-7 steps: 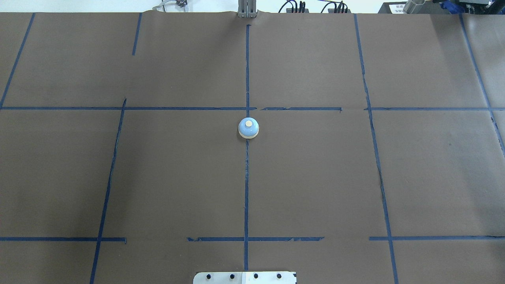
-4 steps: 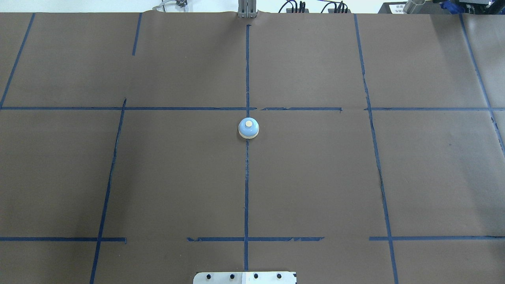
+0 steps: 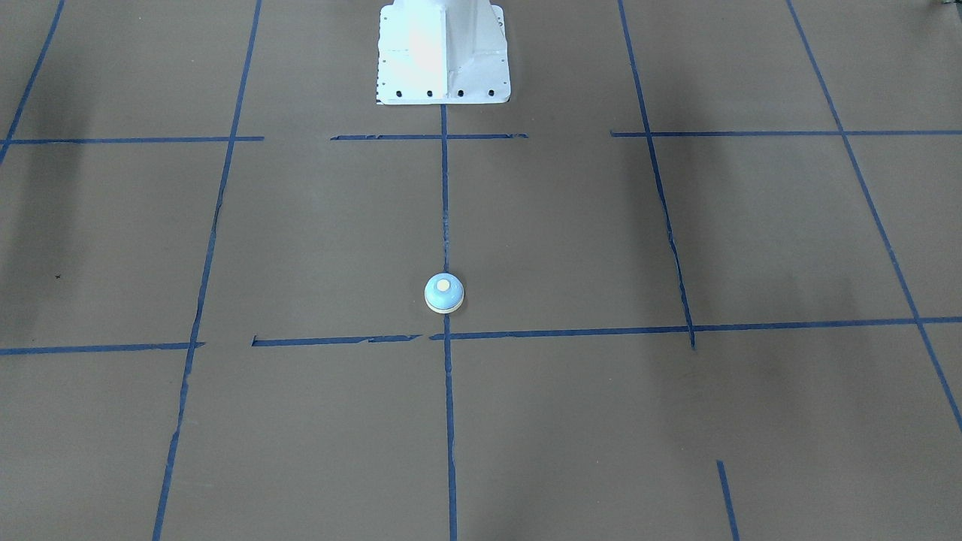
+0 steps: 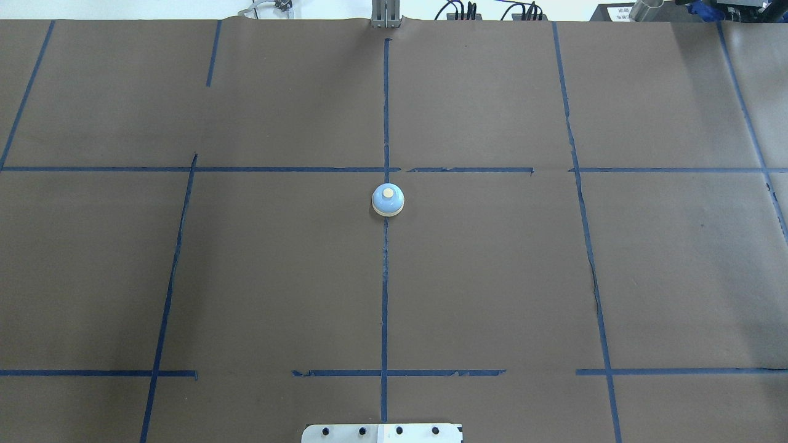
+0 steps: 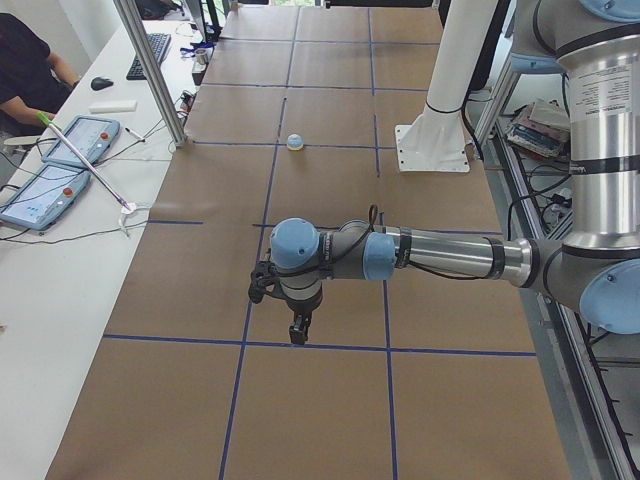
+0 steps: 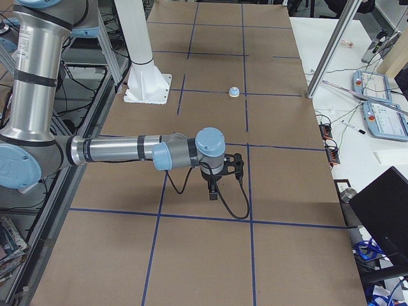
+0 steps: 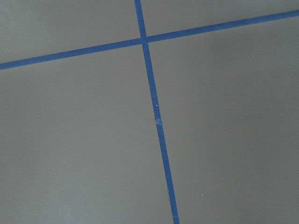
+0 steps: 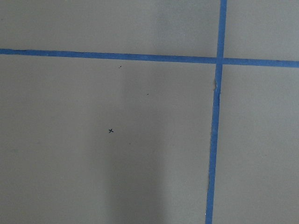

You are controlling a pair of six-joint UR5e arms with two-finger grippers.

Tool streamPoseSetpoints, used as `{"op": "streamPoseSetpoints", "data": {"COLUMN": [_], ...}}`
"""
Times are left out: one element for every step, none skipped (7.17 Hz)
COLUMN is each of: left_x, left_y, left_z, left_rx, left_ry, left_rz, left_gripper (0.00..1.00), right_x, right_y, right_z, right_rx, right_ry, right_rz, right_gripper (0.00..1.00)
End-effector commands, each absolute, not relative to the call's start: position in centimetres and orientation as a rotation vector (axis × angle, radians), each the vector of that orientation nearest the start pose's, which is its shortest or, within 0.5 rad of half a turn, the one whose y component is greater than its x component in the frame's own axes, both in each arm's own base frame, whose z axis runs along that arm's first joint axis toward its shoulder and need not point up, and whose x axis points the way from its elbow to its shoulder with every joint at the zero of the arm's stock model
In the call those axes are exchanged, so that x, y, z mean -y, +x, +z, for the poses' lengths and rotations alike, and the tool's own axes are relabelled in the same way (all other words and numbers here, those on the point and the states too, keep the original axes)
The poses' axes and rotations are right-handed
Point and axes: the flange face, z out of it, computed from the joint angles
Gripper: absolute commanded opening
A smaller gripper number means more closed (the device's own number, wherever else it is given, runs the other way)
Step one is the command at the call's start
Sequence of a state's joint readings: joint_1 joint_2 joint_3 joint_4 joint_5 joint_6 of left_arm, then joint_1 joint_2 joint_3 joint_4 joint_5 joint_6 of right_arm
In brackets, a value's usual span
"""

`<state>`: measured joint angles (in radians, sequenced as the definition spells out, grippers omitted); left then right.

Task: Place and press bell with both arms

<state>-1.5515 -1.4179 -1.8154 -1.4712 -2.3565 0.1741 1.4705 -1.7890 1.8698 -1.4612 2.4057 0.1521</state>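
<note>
- The bell (image 4: 388, 200) stands upright on the table (image 4: 492, 277), cream button up, with nothing touching it.
- It sits on the middle tape line (image 4: 385, 295), just on the robot's side of a crossing of lines.
- In the front-facing view the bell (image 3: 444, 293) is in line with the white pedestal (image 3: 443, 52) and well apart from it.
- No arm shows in the overhead or front-facing views.
- In the left side view the left arm (image 5: 440, 255) reaches out level over the table, and the left gripper (image 5: 298, 335) points down close to a tape line.
- The bell (image 5: 295, 142) is far beyond it, well apart.
- I cannot tell how wide the left gripper's jaws stand. Nothing shows in its grasp.
- In the right side view the right arm (image 6: 121, 150) also lies level, and the right gripper (image 6: 214, 194) points down with a black cable looping beside it.
- The bell (image 6: 234, 92) is well apart from it too.
- I cannot tell how far the right gripper is parted either. No object shows in it.
- The left wrist view shows only brown paper and a crossing of blue tape (image 7: 144, 39).
- The right wrist view shows the same kind of crossing (image 8: 218, 59), plus a small x mark (image 8: 110, 130) on the paper.
- A seated operator (image 5: 30, 70) is beside a side bench that holds tablets (image 5: 80, 140).
</note>
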Motion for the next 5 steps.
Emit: {"op": "streamPoseSetpoints", "data": {"left_x": [42.65, 42.62, 42.43, 42.52, 42.41], "left_y": [-5.52, -5.47, -5.46, -5.49, -5.54], "left_z": [61.00, 60.97, 60.85, 60.17, 61.16], "left_rx": [-0.780, -0.788, -0.789, -0.784, -0.779], "left_ry": [0.071, 0.075, 0.076, 0.088, 0.069], "left_rz": [0.188, 0.189, 0.188, 0.193, 0.186], "left_gripper": [1.00, 1.00, 1.00, 1.00, 1.00], "right_x": [41.28, 41.48, 41.56, 41.50, 41.57], "right_y": [1.76, 1.69, 1.17, 1.17, 1.10], "right_z": [59.06, 59.09, 59.09, 59.06, 59.07], "right_rx": [0.842, 0.841, 0.843, 0.843, 0.843], "right_ry": [0.065, 0.067, 0.061, 0.064, 0.063], "right_rz": [-0.019, -0.021, -0.033, -0.036, -0.036], "right_gripper": [1.00, 1.00, 1.00, 1.00, 1.00]}}
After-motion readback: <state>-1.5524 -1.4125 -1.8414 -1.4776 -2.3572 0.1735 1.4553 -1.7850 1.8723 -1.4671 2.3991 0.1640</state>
